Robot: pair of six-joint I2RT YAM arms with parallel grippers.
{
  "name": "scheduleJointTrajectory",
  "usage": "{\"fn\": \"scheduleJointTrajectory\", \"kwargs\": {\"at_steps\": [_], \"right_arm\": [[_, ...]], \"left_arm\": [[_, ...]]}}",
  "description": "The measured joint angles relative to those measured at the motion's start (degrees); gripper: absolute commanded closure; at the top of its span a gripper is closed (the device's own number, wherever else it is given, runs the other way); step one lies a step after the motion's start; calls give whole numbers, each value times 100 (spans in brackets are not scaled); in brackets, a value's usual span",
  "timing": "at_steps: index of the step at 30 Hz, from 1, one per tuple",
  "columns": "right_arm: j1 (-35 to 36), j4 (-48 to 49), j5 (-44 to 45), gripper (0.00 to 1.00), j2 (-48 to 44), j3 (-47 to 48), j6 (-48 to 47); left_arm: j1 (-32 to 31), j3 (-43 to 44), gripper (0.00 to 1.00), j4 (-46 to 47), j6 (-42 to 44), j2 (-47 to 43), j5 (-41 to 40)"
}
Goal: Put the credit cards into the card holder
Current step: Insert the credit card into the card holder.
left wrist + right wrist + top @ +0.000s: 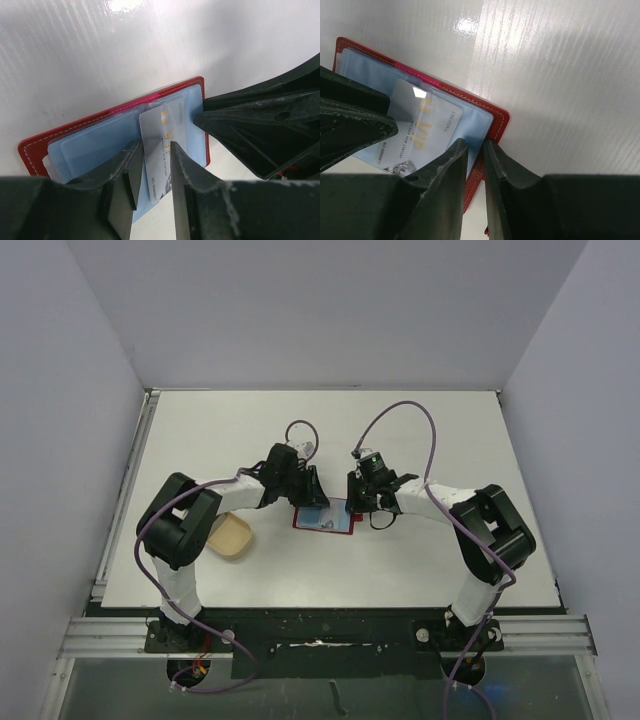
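Left wrist: left gripper (154,159) presses against a credit card (162,131) partly inside the card holder (85,126), right gripper (476,151) clamping its edge. Top external alone shows a dish (230,536).

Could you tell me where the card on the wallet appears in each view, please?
Top: card, centre of picture, on the wallet.
Left wrist: card, just below centre.
Right wrist: card, left of centre.
Shared landmark: the wallet's red rim.
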Motion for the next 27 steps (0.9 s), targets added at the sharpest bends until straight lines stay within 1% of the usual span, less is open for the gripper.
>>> {"fn": "scheduleJointTrajectory", "kwargs": {"at_steps": [3,7,13,18,27], "right_arm": [[0,0,0,76,0,0,20],[0,-2,-4,74,-4,0,66],[0,-83,-4,69,-173,-90,98],[0,-85,-20,69,-463,-363,133],[0,-50,-168,74,-459,-505,238]], "left_arm": [[-2,-24,70,46,-50,0,13],[-17,-48,66,7,-42,-46,-111],[-24,-111,64,-146,31,-348,-297],[-39,-146,64,-179,70,-387,-308],[-186,-450,66,48,-70,-382,-238]]}}
